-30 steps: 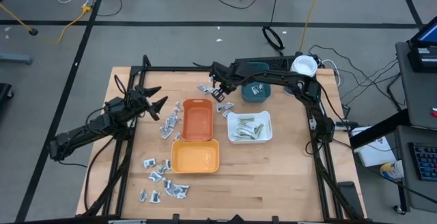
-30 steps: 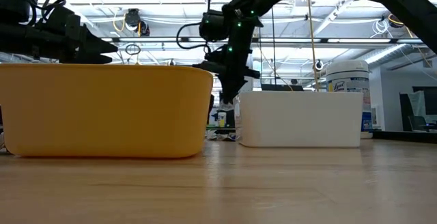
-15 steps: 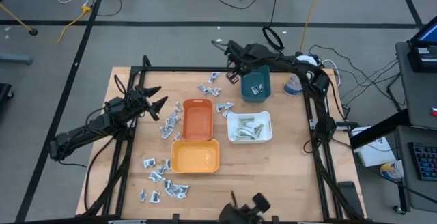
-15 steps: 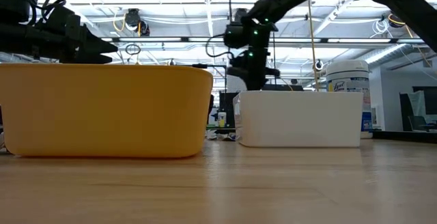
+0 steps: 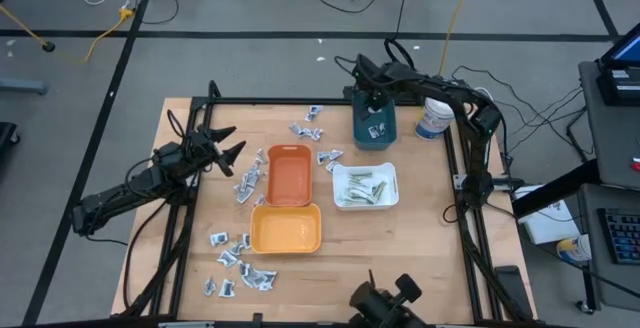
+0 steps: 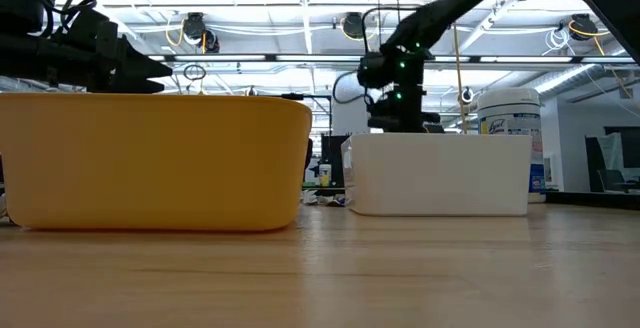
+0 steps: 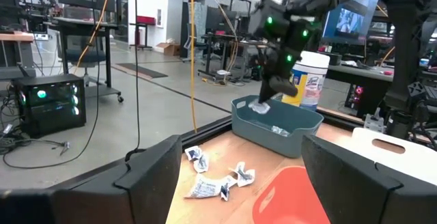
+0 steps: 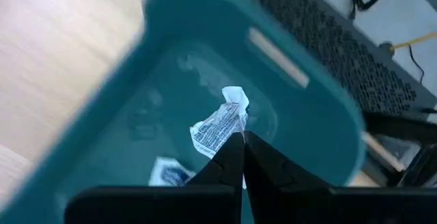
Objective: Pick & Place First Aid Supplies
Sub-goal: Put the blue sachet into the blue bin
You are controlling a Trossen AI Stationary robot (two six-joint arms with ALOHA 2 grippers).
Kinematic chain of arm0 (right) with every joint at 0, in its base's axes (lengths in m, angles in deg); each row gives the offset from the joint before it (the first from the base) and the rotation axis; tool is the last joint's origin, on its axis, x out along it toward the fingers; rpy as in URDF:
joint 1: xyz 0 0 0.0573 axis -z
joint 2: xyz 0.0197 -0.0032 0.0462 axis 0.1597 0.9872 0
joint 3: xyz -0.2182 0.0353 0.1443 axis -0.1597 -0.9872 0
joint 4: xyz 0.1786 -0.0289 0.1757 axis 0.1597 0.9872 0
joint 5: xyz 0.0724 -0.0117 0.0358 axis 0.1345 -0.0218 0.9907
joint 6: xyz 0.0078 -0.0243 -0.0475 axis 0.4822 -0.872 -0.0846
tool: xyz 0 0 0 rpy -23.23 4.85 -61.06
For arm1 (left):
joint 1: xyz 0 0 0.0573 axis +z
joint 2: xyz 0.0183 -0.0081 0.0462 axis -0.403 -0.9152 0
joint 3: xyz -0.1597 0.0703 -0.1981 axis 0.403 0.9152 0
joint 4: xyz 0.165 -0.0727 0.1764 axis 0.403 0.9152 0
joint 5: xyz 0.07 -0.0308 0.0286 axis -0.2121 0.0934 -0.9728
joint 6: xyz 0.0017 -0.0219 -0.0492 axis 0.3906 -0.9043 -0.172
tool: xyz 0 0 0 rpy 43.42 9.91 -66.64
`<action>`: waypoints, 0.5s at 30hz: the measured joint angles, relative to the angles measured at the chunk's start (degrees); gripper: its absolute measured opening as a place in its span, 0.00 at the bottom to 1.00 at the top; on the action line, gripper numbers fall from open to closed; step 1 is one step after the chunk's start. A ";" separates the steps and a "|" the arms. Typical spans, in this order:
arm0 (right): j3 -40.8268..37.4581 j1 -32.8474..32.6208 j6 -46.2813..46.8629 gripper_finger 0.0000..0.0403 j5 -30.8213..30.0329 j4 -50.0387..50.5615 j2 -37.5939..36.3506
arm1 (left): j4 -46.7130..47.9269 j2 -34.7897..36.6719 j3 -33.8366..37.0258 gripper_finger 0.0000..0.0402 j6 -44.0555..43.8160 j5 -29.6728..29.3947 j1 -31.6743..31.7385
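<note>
silvery-white sachets [image 5: 238, 265] with blue marks, pale green-white strips [image 5: 360, 190], an orange tray [image 5: 288, 175], a yellow-orange tray [image 5: 286, 230], a teal tray [image 5: 373, 127], a white tray [image 5: 341, 173].

My right gripper [image 8: 240, 141], pinched tight on a crumpled silvery-white sachet [image 8: 220, 123], hangs over the deep teal plastic tray [image 5: 374, 123] at the far side of the wooden table [image 5: 420, 258]. Its walls ring the space below, and sachets already lie on its floor. Just right of it stands a white cylindrical tub with a blue label [image 5: 434, 118], blocking a sideways pass. Nearer sits the white plastic tray [image 5: 365, 185]. To the left, loose sachets [image 5: 307, 126] scatter the boards, then the orange tray [image 5: 287, 175] and yellow tray [image 5: 285, 231]. My left gripper [image 5: 232, 154], fingers spread, waits far left. The near right table is bare wood.
</note>
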 joint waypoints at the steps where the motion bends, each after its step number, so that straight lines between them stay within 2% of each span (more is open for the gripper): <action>1: -1.12 -0.01 -0.51 0.00 0.03 -0.61 0.00 | 0.00 0.00 0.00 0.77 0.00 0.00 0.00; 6: -5.70 -0.87 -3.30 0.01 -0.11 -3.46 -0.12 | 0.00 0.02 0.00 0.77 0.02 0.00 0.00; 10: -6.49 -1.29 -3.99 0.04 -0.37 -4.26 -0.14 | 0.00 0.02 0.00 0.77 -0.01 0.00 0.01; 15: -6.57 -1.33 -5.55 0.15 -0.39 -4.49 -1.26 | 0.00 0.02 0.00 0.77 0.00 0.00 0.01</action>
